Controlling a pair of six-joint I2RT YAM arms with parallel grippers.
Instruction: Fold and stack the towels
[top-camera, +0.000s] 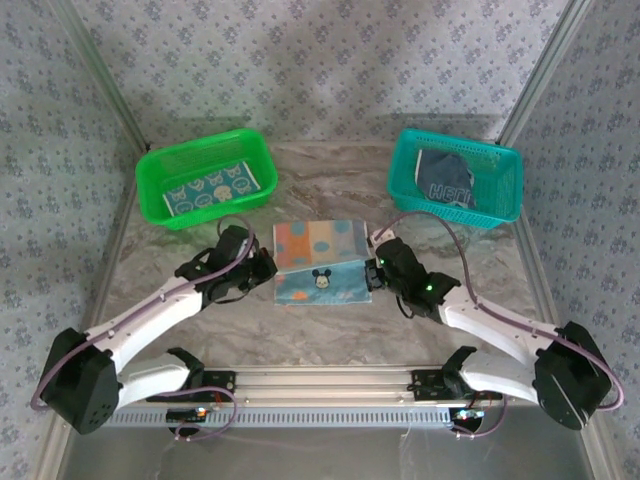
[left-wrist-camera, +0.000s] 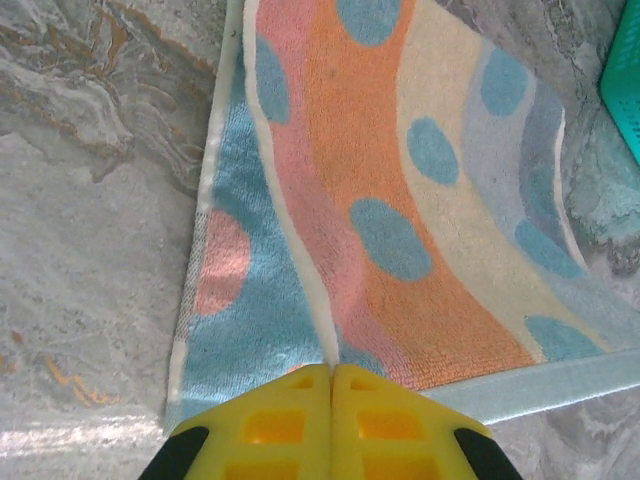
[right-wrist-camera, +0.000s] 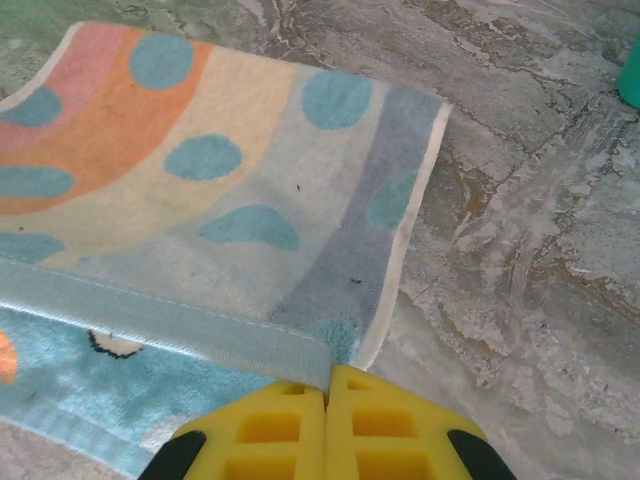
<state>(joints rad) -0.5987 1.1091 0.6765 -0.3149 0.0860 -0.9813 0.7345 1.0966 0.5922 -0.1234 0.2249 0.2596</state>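
Roughly, you are partway through. From the top camera, a teal printed towel with white cartoon figures (top-camera: 205, 188) lies flat in the green plastic mesh basket (top-camera: 160, 165) at far left, perhaps the start of the stack. A dark slate-blue towel with pale lettering (top-camera: 445, 180) lies rumpled in the teal plastic mesh basket (top-camera: 505, 160) at far right. Between them, on the marbled grey desk (top-camera: 330, 170), sits the light blue dotted towel (top-camera: 318, 243), banded in orange and cream. It looks mid-fold: one layer covers the far part, and a strip with a cartoon face shows on the near side. Your left tool (top-camera: 268, 272) is at the fold's left end and your right tool (top-camera: 374, 268) at its right end. I judge this fold unfinished and the slate-blue towel not yet folded.

The left wrist camera adds what the top view is too coarse to show. The left tool (left-wrist-camera: 330, 385) has its yellow fingers pressed together, pinching the dotted towel (left-wrist-camera: 400, 200) where its raised edge runs into them.

The right wrist camera shows the right tool (right-wrist-camera: 326, 400) likewise closed on the dotted towel (right-wrist-camera: 250, 180), at the corner of its pale hem band (right-wrist-camera: 150, 315). The lower layer's cartoon print lies beneath.
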